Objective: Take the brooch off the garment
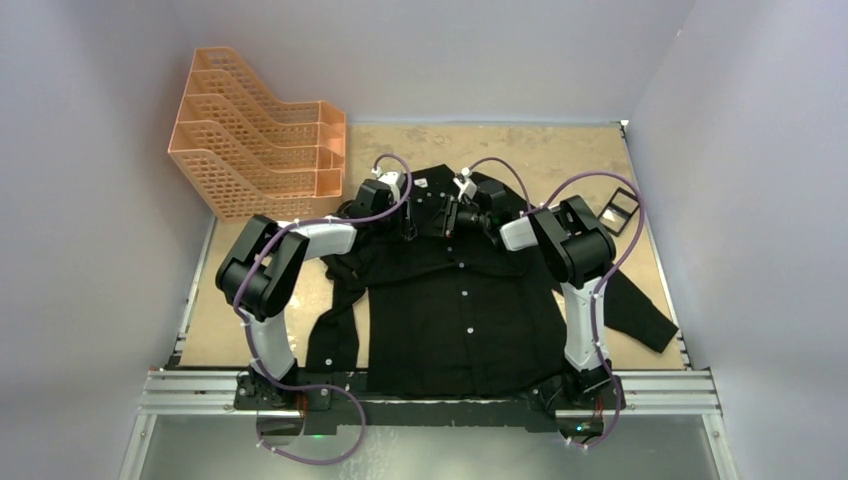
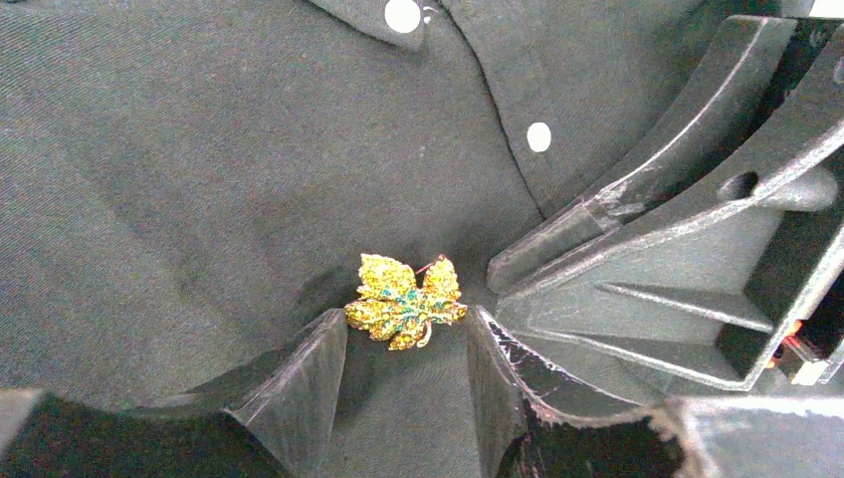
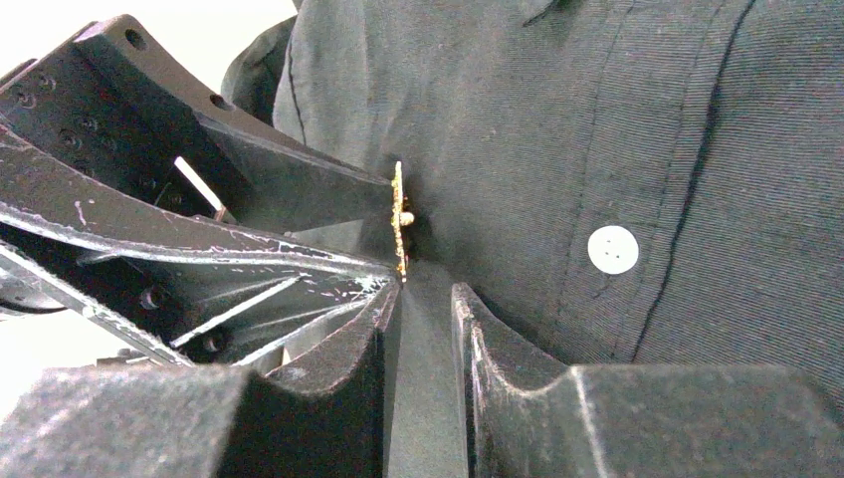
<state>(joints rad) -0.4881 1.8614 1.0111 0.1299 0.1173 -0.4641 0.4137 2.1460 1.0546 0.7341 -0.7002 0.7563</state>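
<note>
The black garment [image 1: 455, 310] lies flat on the table with its collar at the far side. The golden maple-leaf brooch [image 2: 405, 302] is pinned high on its chest. My left gripper [image 2: 408, 319] has its two fingertips [image 2: 328, 344] against opposite edges of the brooch, gripping it at the very tips. In the right wrist view the brooch [image 3: 399, 224] shows edge-on, standing off the cloth. My right gripper [image 3: 426, 294] is partly open and empty just beside the brooch. In the top view the two grippers meet [image 1: 408, 222] [image 1: 452, 218] below the collar.
An orange mesh file rack [image 1: 262, 140] stands at the back left. A small black-framed plate [image 1: 620, 210] lies at the right of the wooden board [image 1: 560, 150]. The right sleeve [image 1: 640, 310] spreads toward the board's edge. A metal rail [image 1: 430, 392] runs along the front.
</note>
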